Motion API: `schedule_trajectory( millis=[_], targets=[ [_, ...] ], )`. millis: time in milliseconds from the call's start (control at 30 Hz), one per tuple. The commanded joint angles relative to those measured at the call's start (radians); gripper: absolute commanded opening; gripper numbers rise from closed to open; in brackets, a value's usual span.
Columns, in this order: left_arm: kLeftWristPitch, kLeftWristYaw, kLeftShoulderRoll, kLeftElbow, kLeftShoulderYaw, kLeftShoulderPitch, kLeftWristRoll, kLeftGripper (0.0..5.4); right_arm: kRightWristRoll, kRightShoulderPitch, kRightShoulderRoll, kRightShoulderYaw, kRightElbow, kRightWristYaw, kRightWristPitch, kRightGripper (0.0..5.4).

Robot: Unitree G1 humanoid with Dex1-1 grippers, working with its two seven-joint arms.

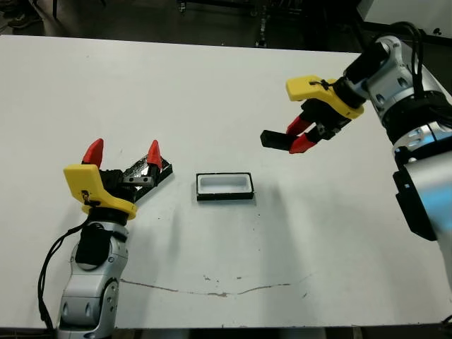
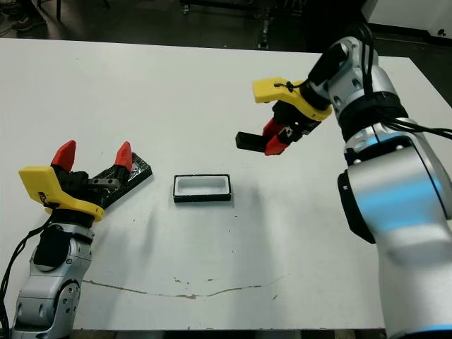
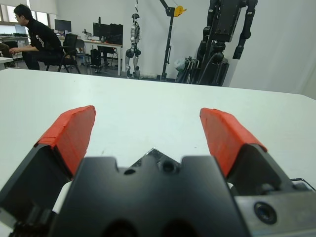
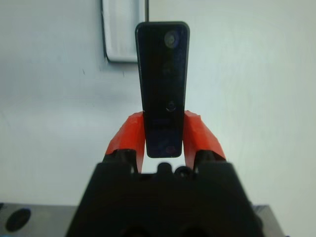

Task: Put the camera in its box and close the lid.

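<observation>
The camera (image 1: pixel 272 139), a narrow black bar, is held in the air by my right gripper (image 1: pixel 300 135), whose red fingers (image 4: pixel 128 136) are shut on its near end. It hangs to the right of and beyond the box (image 1: pixel 224 186), a small black-rimmed tray with a white inside that lies open mid-table. In the right wrist view the camera (image 4: pixel 163 84) points toward the box (image 4: pixel 123 29). The lid (image 1: pixel 145 171), a glossy black slab, lies left of the box. My left gripper (image 1: pixel 123 150) stands open well above the table by the lid's near end, fingers (image 3: pixel 71 133) wide apart.
A thin dark crack (image 1: pixel 212 289) runs along the table near its front edge. Beyond the table's far edge the left wrist view shows a person seated at a desk (image 3: pixel 34 37) and parked robots (image 3: pixel 222 39).
</observation>
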Motion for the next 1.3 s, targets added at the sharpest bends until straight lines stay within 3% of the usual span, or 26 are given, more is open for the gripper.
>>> schedule_trajectory(
  millis=[33,167,400,667,967,1300],
  targets=[
    [-0.005,0.007,-0.006,0.000,0.006,0.014,0.003,5.40,0.025,-0.027,0.023,0.004,-0.003,0.006,0.017,1.67],
    [-0.009,0.006,-0.004,0.003,0.012,0.014,0.000,5.40,0.030,-0.025,0.053,-0.003,-0.025,0.006,0.005,1.67],
    [-0.006,0.006,-0.003,0.000,0.015,0.014,-0.001,5.40,0.031,-0.027,0.104,0.001,-0.089,0.005,0.090,1.67],
    [-0.005,0.006,-0.002,-0.001,0.022,0.009,-0.003,5.40,0.094,-0.006,0.143,0.004,-0.141,0.006,0.185,1.67],
    [0.000,0.011,-0.002,-0.009,0.036,0.007,-0.006,5.40,0.113,0.020,0.166,0.013,-0.181,0.005,0.209,1.67],
    [0.012,0.013,0.001,-0.017,0.042,0.002,-0.008,5.40,0.125,0.075,0.155,0.019,-0.274,0.006,0.326,1.67]
  ],
)
